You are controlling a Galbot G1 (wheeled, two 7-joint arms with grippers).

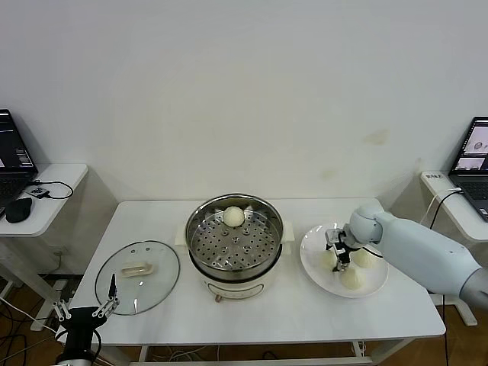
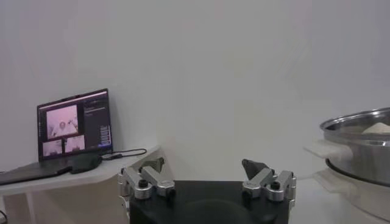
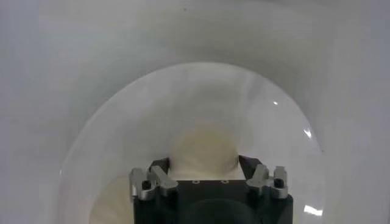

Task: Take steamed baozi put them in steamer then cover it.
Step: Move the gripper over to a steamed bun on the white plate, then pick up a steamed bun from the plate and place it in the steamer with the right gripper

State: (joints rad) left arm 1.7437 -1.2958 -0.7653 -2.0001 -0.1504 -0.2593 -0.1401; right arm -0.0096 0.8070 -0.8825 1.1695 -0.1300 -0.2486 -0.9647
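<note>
The steamer (image 1: 194, 242) stands mid-table with one baozi (image 1: 234, 216) on its perforated tray; the left wrist view shows that pot (image 2: 359, 146) too. Three more baozi lie on a white plate (image 1: 314, 264) to its right. My right gripper (image 1: 335, 258) is down on the plate, its fingers closing around the left baozi (image 3: 202, 152). The other two (image 1: 367, 258) (image 1: 352, 278) lie beside it. The glass cover (image 1: 156, 286) rests flat on the table left of the steamer. My left gripper (image 2: 204, 167) waits open and empty at the table's front left corner (image 1: 107, 303).
Side desks with laptops (image 1: 14, 164) (image 1: 471, 156) flank the table. A mouse (image 1: 18, 208) and cable lie on the left desk. Bare tabletop (image 1: 252, 316) stretches in front of the steamer.
</note>
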